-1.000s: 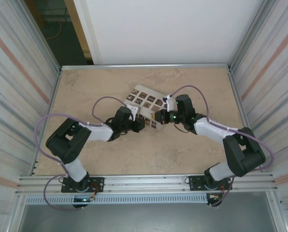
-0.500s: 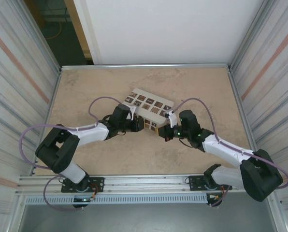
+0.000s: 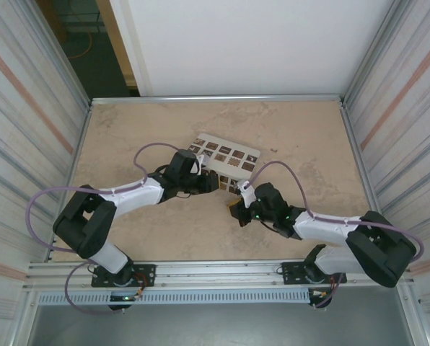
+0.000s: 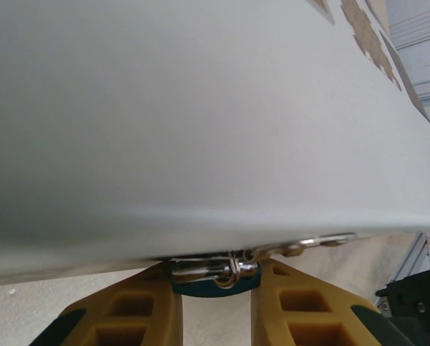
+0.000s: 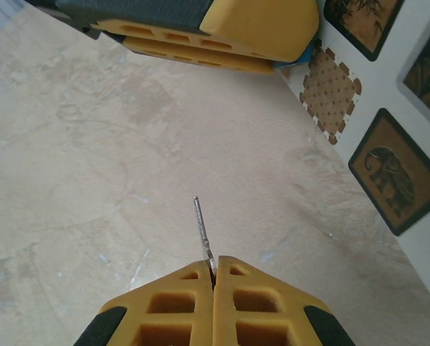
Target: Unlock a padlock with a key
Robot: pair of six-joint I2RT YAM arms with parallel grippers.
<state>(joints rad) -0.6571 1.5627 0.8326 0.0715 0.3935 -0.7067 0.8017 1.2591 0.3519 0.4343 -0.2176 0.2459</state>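
Key (image 5: 201,229) between right pincer (image 5: 214,264) tips

Top cam's high behind the arm bases, looking down on the whole beige marbled tabletop (image 3: 128,130). Left wrist cam is jammed against the white box with dark patterned squares (image 4: 200,108), small blue padlock (image 4: 215,283) at its bottom edge. Right wrist cam sits low, looking past the thin metal key (image 5: 202,231) at that same box and the left gripper (image 5: 294,54).
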